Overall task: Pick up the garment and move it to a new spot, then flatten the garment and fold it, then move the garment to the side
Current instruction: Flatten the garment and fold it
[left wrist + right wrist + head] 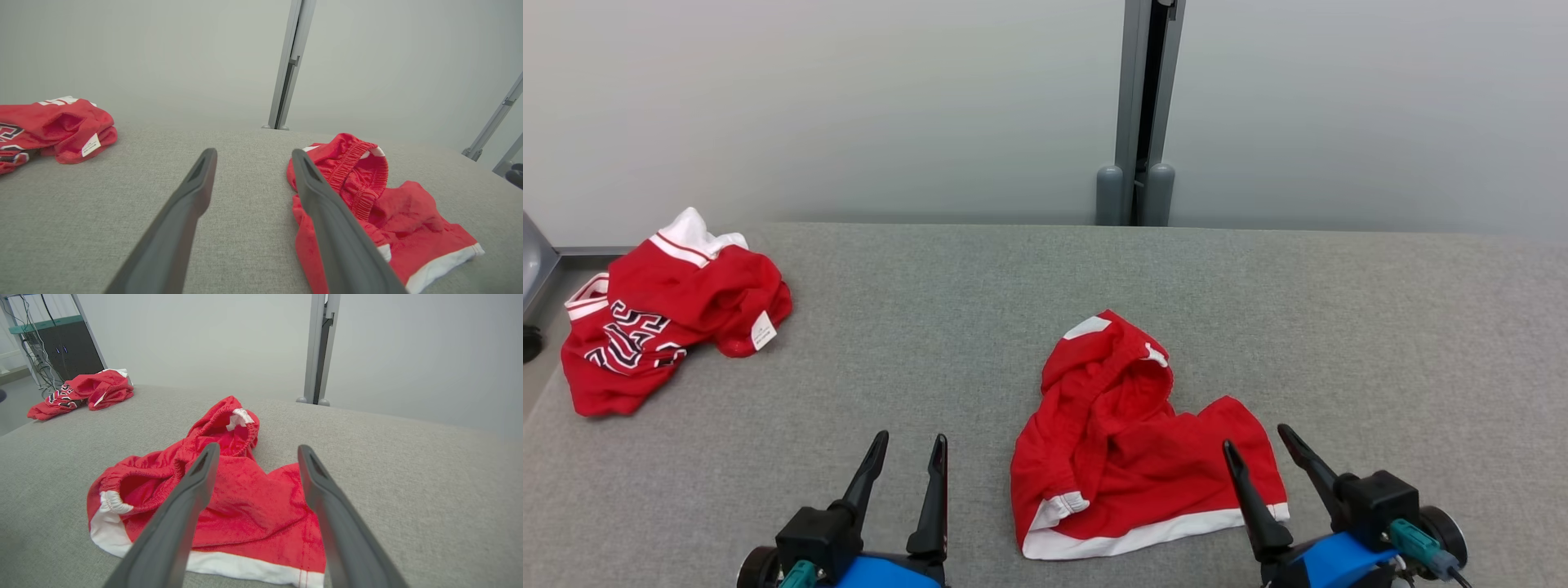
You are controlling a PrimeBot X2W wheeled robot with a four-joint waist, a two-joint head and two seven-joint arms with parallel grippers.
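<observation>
Head view: the red shorts [1131, 441] are lying crumpled on the grey table [1380, 327], near its front edge and a little right of centre, with the white hem facing the robot. The left gripper [912, 437] is hovering just left of them, fingers spread with nothing between. The right gripper [1254, 436] is hanging over their right hem corner, likewise spread and holding nothing. Bare cloth is stretching wide to the right and back to the far edge, where a grey post [1143, 106] is standing against the pale wall. A red jersey [670, 318] is sitting bunched at the far left, close to the table's left edge and well apart from the shorts. Left wrist view: open surface is running between the fingers up to the far edge, and the shorts are lying to the right, partly behind the right finger. Right wrist view: the shorts are spreading between and left of the fingers, bare cloth is lying to the right, and a dark cabinet [69, 347] with cables is standing beyond the jersey.
</observation>
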